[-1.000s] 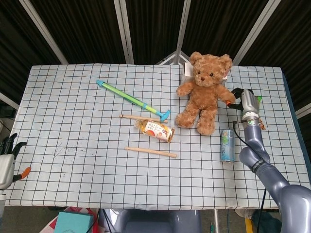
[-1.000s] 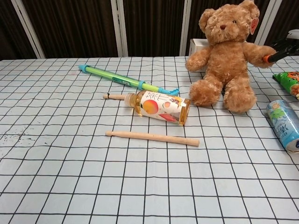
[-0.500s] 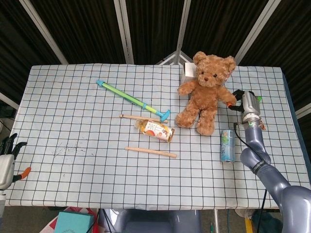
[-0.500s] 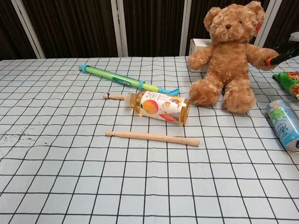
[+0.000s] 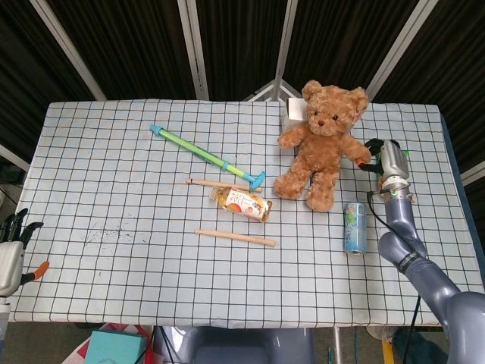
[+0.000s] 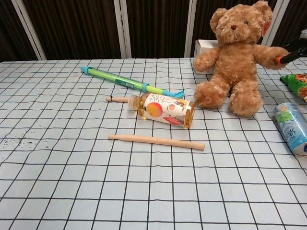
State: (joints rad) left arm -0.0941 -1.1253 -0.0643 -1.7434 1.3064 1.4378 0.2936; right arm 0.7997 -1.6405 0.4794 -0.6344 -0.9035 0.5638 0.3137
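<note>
A brown teddy bear (image 5: 321, 142) (image 6: 235, 57) sits upright at the back right of the checked tablecloth (image 5: 114, 174). My right hand (image 5: 381, 158) (image 6: 291, 51) is at the bear's outstretched paw and pinches it with an orange-tipped finger. My left hand (image 5: 13, 249) hangs off the near left edge of the table, fingers apart, holding nothing; the chest view does not show it.
A green and blue water squirter (image 5: 206, 157) (image 6: 129, 83), a lying juice bottle (image 5: 240, 202) (image 6: 164, 109) and two wooden sticks (image 5: 235, 237) (image 6: 156, 142) occupy the middle. A drinks can (image 5: 353, 227) (image 6: 292, 128) lies near my right arm. Behind the bear stands a white box (image 5: 291, 115); a green snack packet (image 6: 296, 84) lies far right.
The bear has shifted slightly to the right and leans more that way. My right hand moved a little right with the paw. The left hand stayed put.
</note>
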